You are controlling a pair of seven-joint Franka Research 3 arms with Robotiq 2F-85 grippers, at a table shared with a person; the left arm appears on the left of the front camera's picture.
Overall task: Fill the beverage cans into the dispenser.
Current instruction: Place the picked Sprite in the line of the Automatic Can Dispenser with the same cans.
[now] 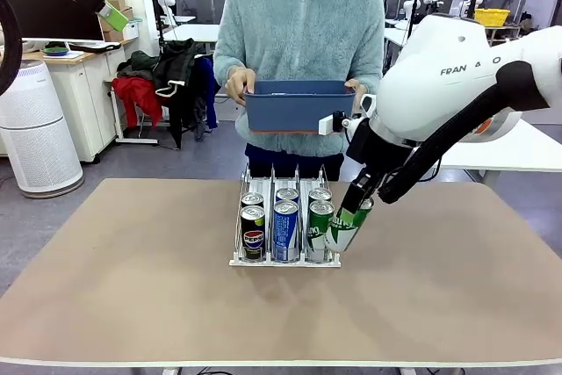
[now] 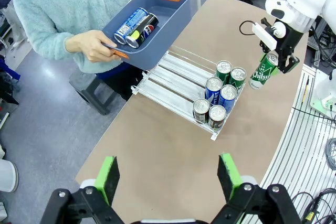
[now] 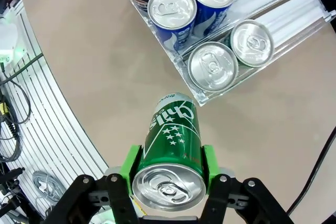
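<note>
Bright, even overhead light is washing the matte tan counter (image 1: 123,278), leaving only soft shadows; wrist views are bowing at the edges.

- The counter (image 1: 132,287) is a wide tan top with rounded corners and a pale rim.
- The dispenser (image 2: 176,80), a three-lane rack on a white base, sits flat on it.
- From the dispenser, the far edge is near; the near edge and both side edges lie well apart.

Glossy metal cans (image 3: 171,145) with shiny silver tops, matt tan table (image 1: 123,278), fuzzy fleece sleeve (image 2: 47,35), smooth blue plastic bin (image 1: 297,107)
</note>
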